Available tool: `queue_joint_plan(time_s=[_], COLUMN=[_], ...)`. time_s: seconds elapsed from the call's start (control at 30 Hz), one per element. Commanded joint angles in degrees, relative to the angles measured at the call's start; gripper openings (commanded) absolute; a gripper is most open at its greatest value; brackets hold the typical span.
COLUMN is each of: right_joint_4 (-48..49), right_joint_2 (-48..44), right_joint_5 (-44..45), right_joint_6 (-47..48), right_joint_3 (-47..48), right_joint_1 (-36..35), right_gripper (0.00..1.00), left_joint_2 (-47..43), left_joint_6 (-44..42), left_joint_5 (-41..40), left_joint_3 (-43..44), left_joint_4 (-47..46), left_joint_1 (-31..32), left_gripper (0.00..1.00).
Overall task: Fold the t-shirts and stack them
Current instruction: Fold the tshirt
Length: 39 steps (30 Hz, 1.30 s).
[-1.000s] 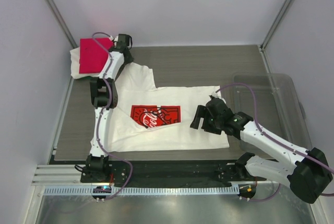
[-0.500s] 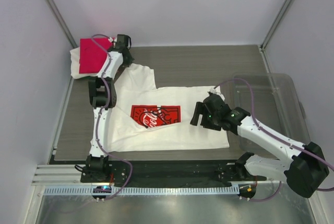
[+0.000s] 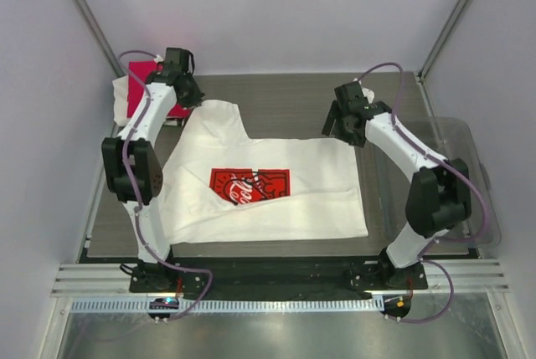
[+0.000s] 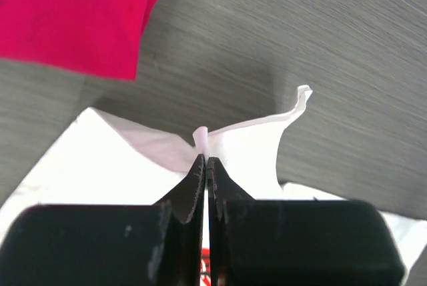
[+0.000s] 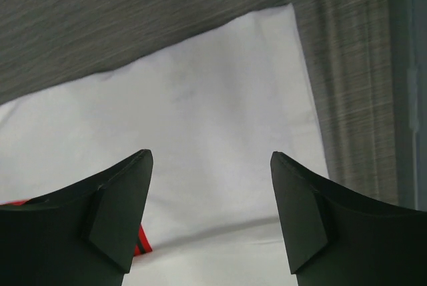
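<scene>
White Coca-Cola shirt (image 3: 276, 196) is spread flat across the grey woodgrain table (image 3: 293, 95), red print facing up. Left gripper (image 4: 205, 163) is pinched tight on a little fold at the shirt's far-left edge, lifting it a bit. Right gripper (image 5: 210, 158) hangs over the far-right corner with its jaws spread wide, nothing in them. Crimson shirt (image 3: 141, 74) sits folded on a second white shirt (image 3: 121, 101) in the far-left corner, clear tub (image 3: 456, 137) off to the right.

Plastic tub (image 3: 465, 146) beside right tool (image 5: 210, 158)
</scene>
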<state>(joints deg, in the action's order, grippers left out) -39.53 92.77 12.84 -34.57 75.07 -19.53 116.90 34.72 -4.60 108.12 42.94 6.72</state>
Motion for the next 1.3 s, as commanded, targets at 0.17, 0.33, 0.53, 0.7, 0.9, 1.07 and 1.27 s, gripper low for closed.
queue_joint_plan(time_s=[0.17,0.33,0.53,0.7,0.9,1.07,1.27], right_joint_4=[-4.68,-6.35,-6.52,-6.35,-5.39,-5.91,-9.25], right_joint_2=[19.36,27.98,33.96,35.02,32.56,30.28,28.52], right_joint_5=[2.28,0.78,1.66,2.19,1.66,1.92,0.35], right_joint_6=[5.12,5.39,5.39,4.86,3.9,4.16,3.89], right_joint_3=[17.9,24.24,27.85,26.54,21.88,22.13,26.01], right_joint_1=[5.9,7.57,8.02,8.02,8.1,8.19,8.1], right_gripper=[0.75,0.74,0.72,0.57,0.09,0.01,0.01], left_joint_2=[-7.47,-8.36,-8.88,-8.97,-8.71,-6.52,-3.79], left_joint_6=[0.17,-0.18,-2.11,-3.08,-3.43,-4.4,-6.42], left_joint_5=[3.98,4.34,4.34,5.74,5.74,2.86,1.18], left_joint_3=[-8.8,-10.64,-11.61,-12.93,-12.76,-5.74,9.21], left_joint_4=[-2.07,-2.42,-2.51,-3.03,-3.12,1.08,10.49], left_joint_1=[-0.04,0.05,-0.04,-0.13,-0.13,-0.22,-0.22], left_gripper=[0.0,0.0,0.0,0.0,0.0,0.0,0.0])
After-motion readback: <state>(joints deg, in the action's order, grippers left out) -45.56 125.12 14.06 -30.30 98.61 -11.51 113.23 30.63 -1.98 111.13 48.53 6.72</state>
